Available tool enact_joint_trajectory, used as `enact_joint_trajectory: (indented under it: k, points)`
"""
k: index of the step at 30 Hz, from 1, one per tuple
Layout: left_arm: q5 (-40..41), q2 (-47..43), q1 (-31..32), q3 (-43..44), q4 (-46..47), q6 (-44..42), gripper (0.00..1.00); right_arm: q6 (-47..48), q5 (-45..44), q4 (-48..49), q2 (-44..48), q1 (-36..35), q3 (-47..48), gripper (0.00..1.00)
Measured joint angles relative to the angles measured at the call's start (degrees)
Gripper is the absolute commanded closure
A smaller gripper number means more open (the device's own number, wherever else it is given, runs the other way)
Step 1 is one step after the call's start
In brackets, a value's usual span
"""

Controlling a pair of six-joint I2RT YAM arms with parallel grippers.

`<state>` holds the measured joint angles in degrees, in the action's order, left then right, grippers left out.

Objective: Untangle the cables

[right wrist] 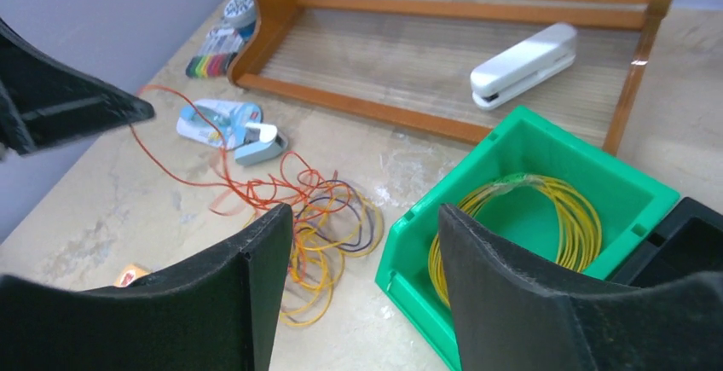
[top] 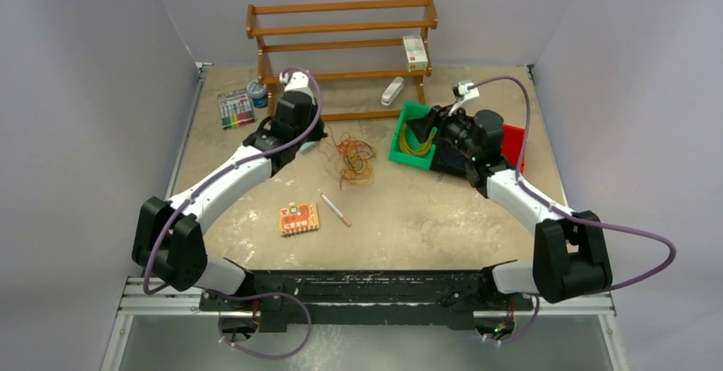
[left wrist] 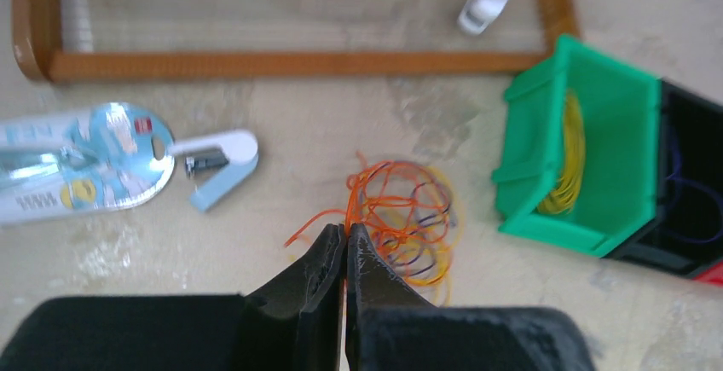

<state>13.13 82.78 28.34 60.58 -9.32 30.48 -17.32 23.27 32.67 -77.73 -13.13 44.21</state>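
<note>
The beige, scuffed tabletop [top: 426, 217] carries a wooden rack [top: 341, 26] along its far edge. Near the far left corner lie a marker pack [top: 235, 108] and a blue tin [top: 257, 94], with a blue-and-white blister pack [left wrist: 85, 162] close by. The cables [top: 351, 159] lie in a loose tangle at the middle. Toward the right edge stand a green bin [top: 399, 145], a black bin [top: 443, 165] and a red bin [top: 512, 145], side by side. Nearer the front edge lie an orange card [top: 299, 218] and a pen [top: 335, 208].
</note>
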Motion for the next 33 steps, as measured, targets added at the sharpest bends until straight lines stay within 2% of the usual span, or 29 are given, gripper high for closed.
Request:
enact_joint_trajectory:
  k: [3, 10, 15, 22, 29, 33]
  points:
    - [-0.1, -0.6, 0.2, 5.7, -2.6, -2.3, 1.0, -2.3, -2.1, 6.5, 1.9, 0.0, -3.8, 0.26]
    - [-3.3, -0.2, 0.2, 12.5, -7.0, -6.3, 1.0, -3.6, -5.5, 15.5, 3.0, 0.0, -5.9, 0.24]
    - [-7.8, 1.1, 0.2, 15.4, -8.5, -8.1, 1.0, -2.5, -0.9, 16.7, 1.5, 0.0, -4.8, 0.24]
    - [-14.1, 1.5, 1.3, 18.9, -10.6, -11.0, 1.0, -5.8, 4.9, 23.6, -3.9, -0.7, -4.5, 0.22]
    - [-13.3, 2.8, 8.4, 24.1, -14.6, -16.1, 1.0, -8.3, 6.5, 26.4, -8.5, -5.1, -0.9, 0.19]
    - [-13.3, 2.9, 9.7, 24.3, -16.1, -16.9, 1.0, -9.6, 6.6, 29.0, -10.1, -7.7, 0.9, 0.18]
